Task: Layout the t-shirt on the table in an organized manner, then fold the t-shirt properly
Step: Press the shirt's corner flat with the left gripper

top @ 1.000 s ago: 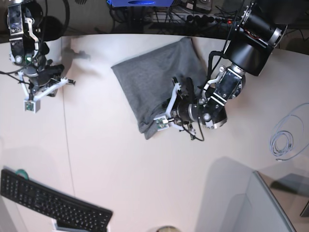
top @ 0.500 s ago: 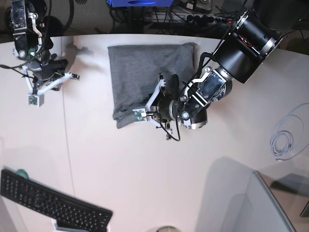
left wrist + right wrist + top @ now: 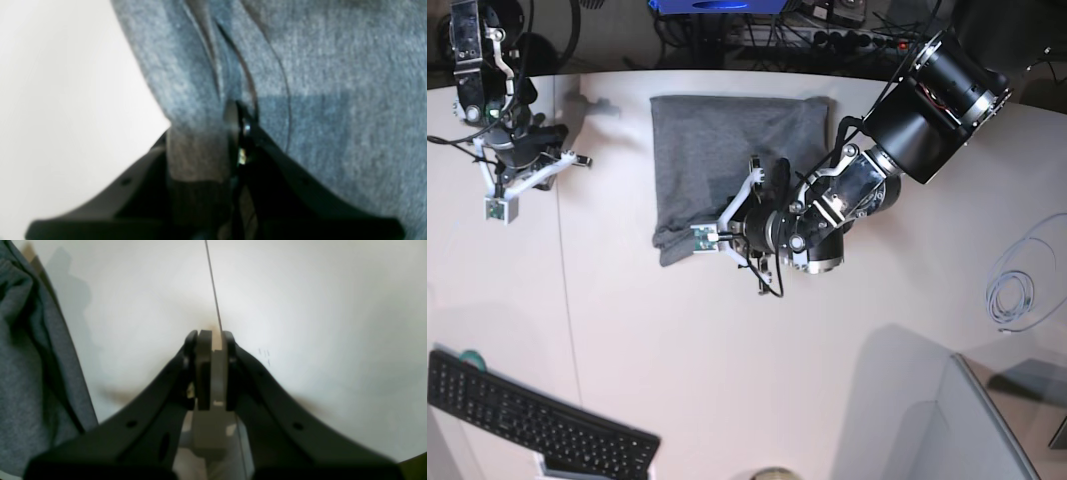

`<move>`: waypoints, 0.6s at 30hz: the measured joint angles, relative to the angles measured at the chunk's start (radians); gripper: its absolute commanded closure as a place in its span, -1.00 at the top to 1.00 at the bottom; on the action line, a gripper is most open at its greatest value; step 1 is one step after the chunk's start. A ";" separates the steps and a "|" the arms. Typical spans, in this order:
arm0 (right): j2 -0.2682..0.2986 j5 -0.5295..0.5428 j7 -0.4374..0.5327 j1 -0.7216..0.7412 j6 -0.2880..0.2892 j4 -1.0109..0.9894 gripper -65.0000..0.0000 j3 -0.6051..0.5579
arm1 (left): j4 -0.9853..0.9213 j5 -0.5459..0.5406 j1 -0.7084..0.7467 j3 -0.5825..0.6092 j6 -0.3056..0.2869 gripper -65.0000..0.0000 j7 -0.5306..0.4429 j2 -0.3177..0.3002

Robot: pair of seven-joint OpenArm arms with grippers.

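Observation:
The heather-grey t-shirt [image 3: 727, 150] lies as a folded rectangle at the back middle of the white table [image 3: 727, 360]. My left gripper [image 3: 727, 238] is at its near edge, shut on a pinched fold of the cloth. In the left wrist view the fingertips [image 3: 238, 116] bite into the t-shirt [image 3: 333, 83], with bare table [image 3: 66, 83] to the left. My right gripper [image 3: 532, 150] hovers at the back left, apart from the shirt. In the right wrist view the right gripper [image 3: 210, 335] is shut on nothing above the table's dark seam [image 3: 211, 283], with the t-shirt [image 3: 26, 356] at the left edge.
A black keyboard [image 3: 537, 425] lies at the near left corner. A coiled pale cable [image 3: 1012, 295] sits at the right edge. A grey translucent bin [image 3: 947, 420] fills the near right corner. Cables and a power strip [image 3: 827, 38] lie behind the table's curved back edge.
My left gripper has dragged the t-shirt's near edge leftward, and the cloth has swung from a slanted lie to square with the table. The right arm shifted slightly, then stayed still.

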 measured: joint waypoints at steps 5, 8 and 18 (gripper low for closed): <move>0.000 0.000 0.000 0.000 0.000 0.000 -0.85 0.000 | -0.006 0.002 -0.005 0.001 0.000 -1.00 0.004 0.023; 0.001 0.000 0.000 0.000 0.000 0.000 -0.85 0.000 | -0.006 0.002 -0.002 0.002 0.000 -1.00 0.004 0.027; 0.002 0.000 0.000 0.007 0.000 -0.001 -0.85 0.000 | -0.006 -0.005 0.006 0.002 0.000 -1.00 0.004 0.024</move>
